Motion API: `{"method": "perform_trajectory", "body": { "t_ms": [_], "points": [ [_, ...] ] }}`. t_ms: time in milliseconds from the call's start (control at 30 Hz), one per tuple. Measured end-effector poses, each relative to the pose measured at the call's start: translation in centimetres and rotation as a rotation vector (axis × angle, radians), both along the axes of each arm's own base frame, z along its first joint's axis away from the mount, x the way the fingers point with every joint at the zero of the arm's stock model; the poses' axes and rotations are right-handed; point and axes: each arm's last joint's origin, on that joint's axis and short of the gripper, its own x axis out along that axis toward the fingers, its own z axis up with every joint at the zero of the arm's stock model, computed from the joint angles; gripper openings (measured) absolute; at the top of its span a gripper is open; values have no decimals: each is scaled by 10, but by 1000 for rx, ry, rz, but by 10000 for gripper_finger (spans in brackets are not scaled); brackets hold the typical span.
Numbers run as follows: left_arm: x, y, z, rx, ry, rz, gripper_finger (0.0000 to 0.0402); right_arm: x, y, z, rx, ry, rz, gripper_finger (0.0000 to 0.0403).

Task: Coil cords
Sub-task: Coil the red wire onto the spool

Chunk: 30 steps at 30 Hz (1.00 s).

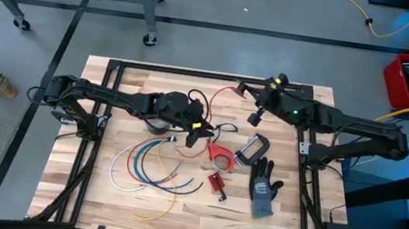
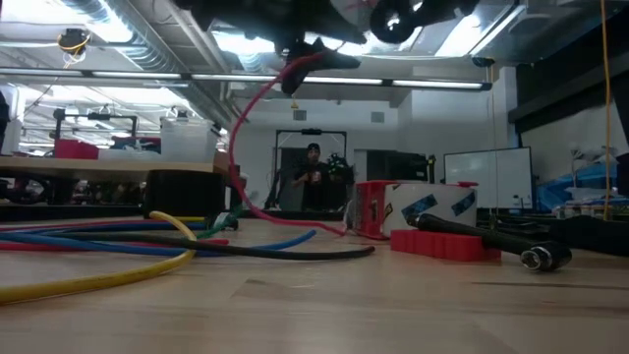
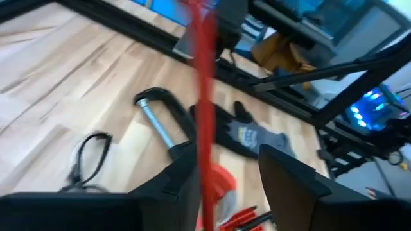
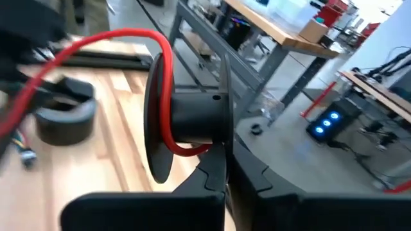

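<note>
The red cord [image 1: 221, 93] ran from a black spool [image 4: 186, 122], where it wrapped around the hub between the two flanges, across the middle of the table toward the left arm. In the left wrist view it hung as a taut red line [image 3: 205, 109] between that claw's fingers. From table height it drooped in a loose curve [image 2: 241, 147] down to the wood. The other cords lay in nested open arcs left of centre: white [image 1: 116, 168], blue [image 1: 143, 171], green [image 1: 154, 155] and a yellow one [image 1: 165, 210] nearest the front edge.
</note>
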Motion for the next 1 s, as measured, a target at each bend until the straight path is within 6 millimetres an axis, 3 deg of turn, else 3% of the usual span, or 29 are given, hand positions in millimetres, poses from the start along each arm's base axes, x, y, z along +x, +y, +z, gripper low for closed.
{"method": "perform_trajectory", "body": {
  "t_ms": [167,500,1000],
  "points": [
    [0,7,2,59,-21,7,141,-20,4,12,50,-78,54,3],
    [5,12,17,180,-184,20,141,-46,6,11,100,-26,54,3],
    [5,24,33,259,-339,88,141,-45,8,7,155,0,117,3]
  ]
}}
